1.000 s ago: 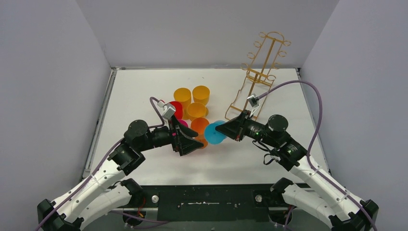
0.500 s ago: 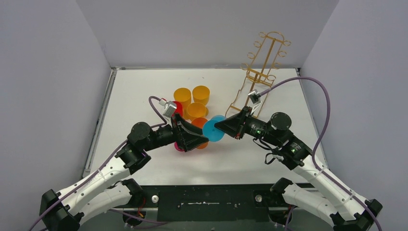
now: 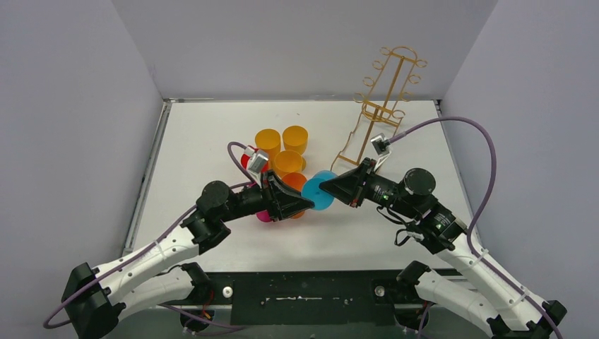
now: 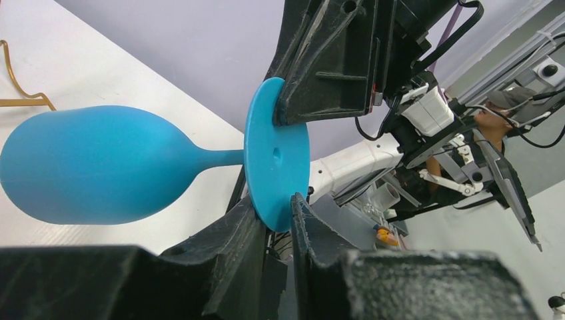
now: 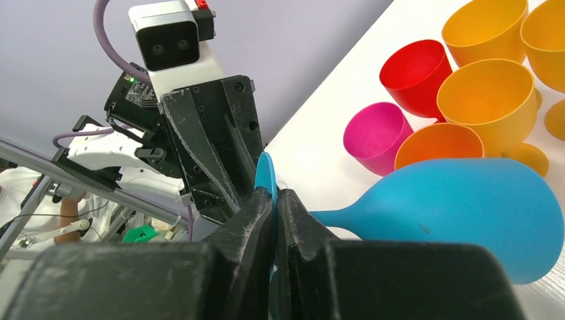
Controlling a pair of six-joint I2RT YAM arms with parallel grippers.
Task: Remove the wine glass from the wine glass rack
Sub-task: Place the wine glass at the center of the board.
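A blue wine glass (image 3: 319, 191) hangs upside down in the air between the two arms, off the gold wire wine glass rack (image 3: 385, 92), which stands at the back right. Its bowl (image 5: 466, 207) points down toward the table, above the cups. My right gripper (image 5: 274, 197) is shut on one edge of the round foot. From the opposite side my left gripper (image 4: 278, 210) pinches the rim of the same foot (image 4: 274, 160), both fingers against the disc. The stem and bowl (image 4: 86, 163) stick out to the left in the left wrist view.
A cluster of plastic goblets stands mid-table under the glass: yellow ones (image 3: 268, 139) (image 3: 295, 138) (image 3: 288, 162), a red one (image 5: 416, 70), a pink one (image 5: 376, 133) and an orange one (image 5: 436, 143). The rack's wire base (image 3: 353, 152) lies just behind my right wrist.
My left arm has reached right and its jaws have closed from wide open onto the foot of the glass. The right arm has shifted slightly, still holding the glass.
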